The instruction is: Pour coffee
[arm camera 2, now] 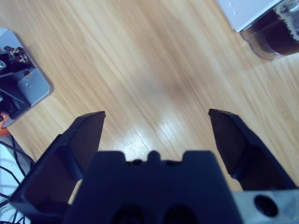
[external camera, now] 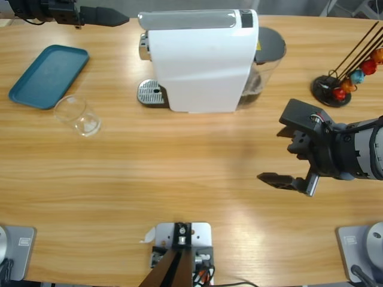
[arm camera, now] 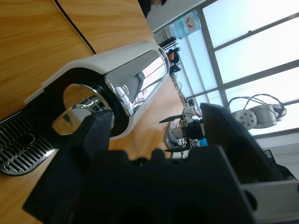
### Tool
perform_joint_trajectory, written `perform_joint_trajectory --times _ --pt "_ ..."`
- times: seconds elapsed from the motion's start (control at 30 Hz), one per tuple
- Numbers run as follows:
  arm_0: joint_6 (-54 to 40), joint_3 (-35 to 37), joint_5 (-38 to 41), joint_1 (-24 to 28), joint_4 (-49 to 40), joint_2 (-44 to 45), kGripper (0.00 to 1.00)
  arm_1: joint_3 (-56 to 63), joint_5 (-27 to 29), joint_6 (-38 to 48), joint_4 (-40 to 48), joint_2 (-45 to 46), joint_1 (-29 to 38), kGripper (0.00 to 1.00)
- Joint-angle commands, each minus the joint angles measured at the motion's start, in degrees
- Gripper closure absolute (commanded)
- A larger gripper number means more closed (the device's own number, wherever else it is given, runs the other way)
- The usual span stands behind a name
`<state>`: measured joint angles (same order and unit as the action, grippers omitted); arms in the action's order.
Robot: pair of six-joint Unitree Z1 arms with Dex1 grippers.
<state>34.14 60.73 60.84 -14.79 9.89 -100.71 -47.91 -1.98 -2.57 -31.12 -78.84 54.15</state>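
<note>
Both claws open, empty: left claw (external camera: 122, 22) at 11 o'clock, right claw (external camera: 286, 181) at 4. No coffee visible; glass (external camera: 78, 115) off drip tray (external camera: 151, 92). Risk: brew spills on bench (external camera: 197, 173).

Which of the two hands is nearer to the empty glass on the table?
The left hand, at the table's far edge above the blue tray, is nearer the glass; the right hand is at the table's right side.

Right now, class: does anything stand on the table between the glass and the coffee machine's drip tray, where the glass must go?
Nothing visible does. The glass stands beside the blue tray, and only bare table lies between it and the drip tray of the coffee machine.
</note>
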Motion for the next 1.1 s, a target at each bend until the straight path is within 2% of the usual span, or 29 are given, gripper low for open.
perform_joint_trajectory --times 0.03,0.27,1.1 --pt "0.7 -0.4 1.1 -0.9 0.9 -2.9 0.193 -0.1 -0.3 0.5 -0.7 -1.6 0.5 0.018" --pt "1.3 -0.2 1.0 -2.9 1.3 -3.7 0.193 -0.1 -0.3 0.5 -0.7 -1.6 0.5 0.018" --pt "2.8 2.9 1.1 -3.0 2.0 -4.1 0.193 -0.1 -0.3 0.5 -0.7 -1.6 0.5 0.018"
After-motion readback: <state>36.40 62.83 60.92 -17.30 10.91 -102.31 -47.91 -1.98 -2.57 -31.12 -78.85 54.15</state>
